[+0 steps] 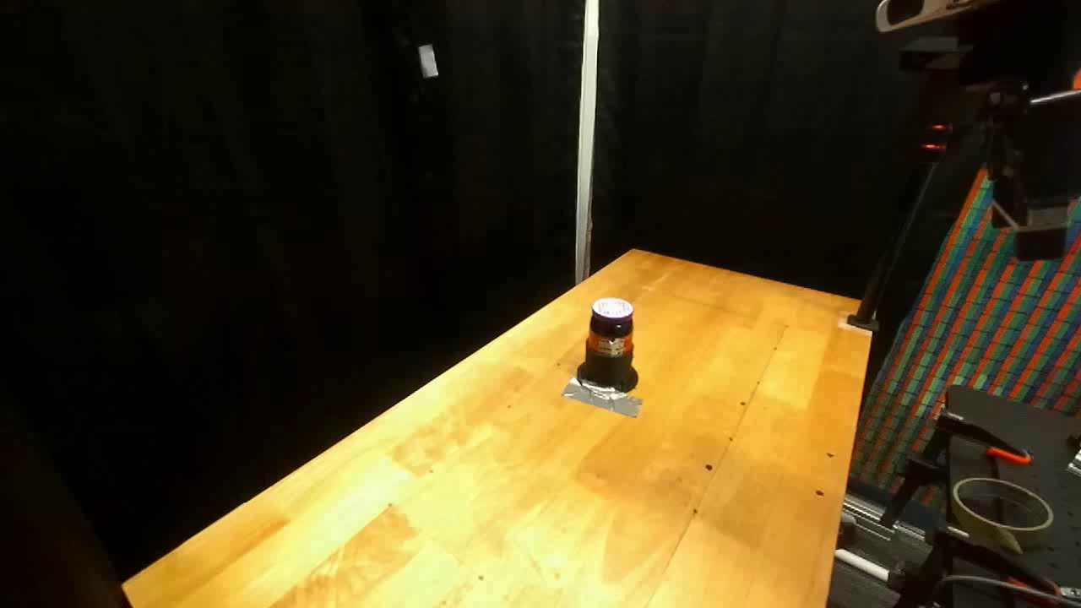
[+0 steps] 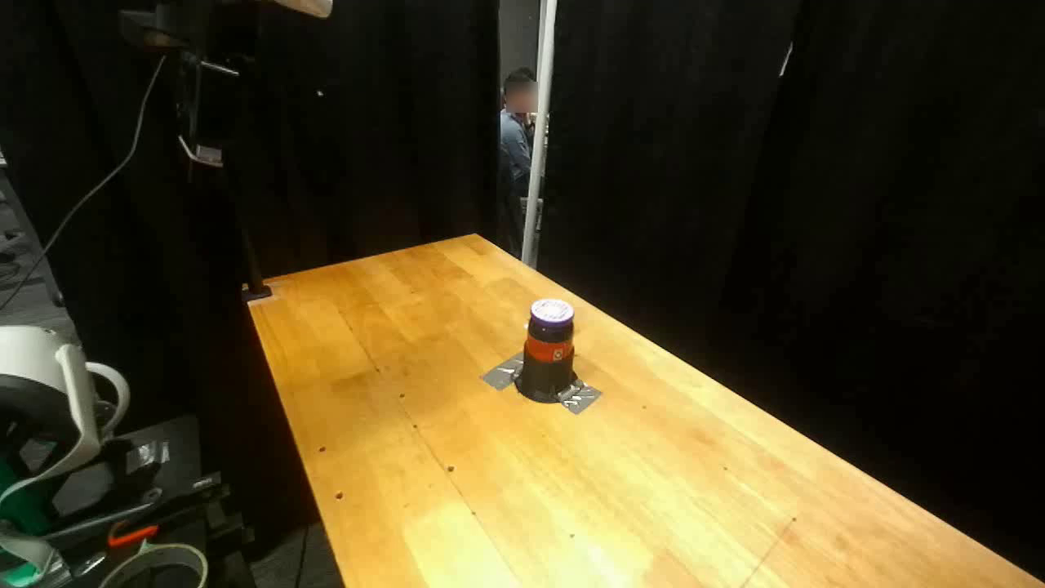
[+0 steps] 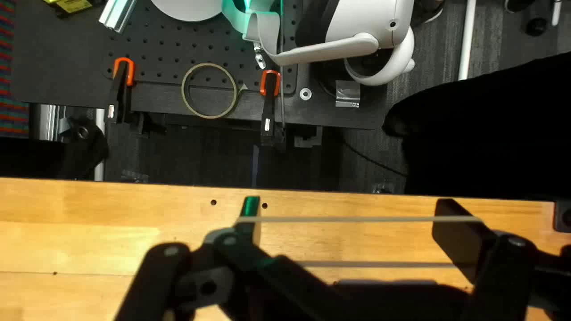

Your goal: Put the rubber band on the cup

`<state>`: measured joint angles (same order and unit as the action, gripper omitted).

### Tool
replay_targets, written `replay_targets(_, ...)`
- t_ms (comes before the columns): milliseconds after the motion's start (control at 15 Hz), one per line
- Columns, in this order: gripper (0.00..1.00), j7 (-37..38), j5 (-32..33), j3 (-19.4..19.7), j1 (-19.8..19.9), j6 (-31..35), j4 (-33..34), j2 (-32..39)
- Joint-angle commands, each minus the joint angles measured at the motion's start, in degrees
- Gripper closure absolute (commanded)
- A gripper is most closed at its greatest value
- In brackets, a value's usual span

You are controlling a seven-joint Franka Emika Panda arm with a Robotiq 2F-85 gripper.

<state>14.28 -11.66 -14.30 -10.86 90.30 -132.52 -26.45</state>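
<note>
The cup (image 1: pixel 610 344) is a small dark cylinder with an orange band and a pale, purple-rimmed top. It stands upright in a black base taped to the wooden table, and it also shows in an exterior view (image 2: pixel 549 349). My gripper (image 3: pixel 350 211) is seen in the wrist view and both exterior views, with its fingers wide apart. A pale rubber band (image 3: pixel 348 219) is looped around the outside of both fingers and stretched into two near-parallel strands. The cup is out of view in the wrist view, so its distance from the gripper cannot be told.
The wooden table (image 1: pixel 743 473) has silver tape (image 1: pixel 604 397) by the base. A pole stands at its far corner (image 1: pixel 863 321). Beside the table are a black pegboard bench (image 3: pixel 160 73), a tape roll (image 3: pixel 185 91), orange-tipped clamps (image 3: pixel 270 82) and a white headset (image 3: pixel 366 20). Black curtains surround the table.
</note>
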Motion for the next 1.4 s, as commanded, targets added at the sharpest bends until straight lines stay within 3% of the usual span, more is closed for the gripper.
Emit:
replay_targets(0,0.00,-0.04,-0.01,-0.07,0.11,-0.06,0.20,0.02)
replay_targets(333,0.00,-0.04,-0.02,-0.06,0.12,-0.06,0.41,-0.09)
replay_targets(533,0.00,-7.41,3.79,2.59,1.48,2.49,1.90,4.19)
replay_targets(867,0.00,-22.79,10.23,7.38,3.21,13.83,9.31,19.03)
replay_targets(1133,0.00,-25.76,11.44,8.30,4.19,22.65,18.58,33.05)
replay_targets(1333,0.00,-25.22,11.42,8.21,4.44,23.84,27.70,42.26)
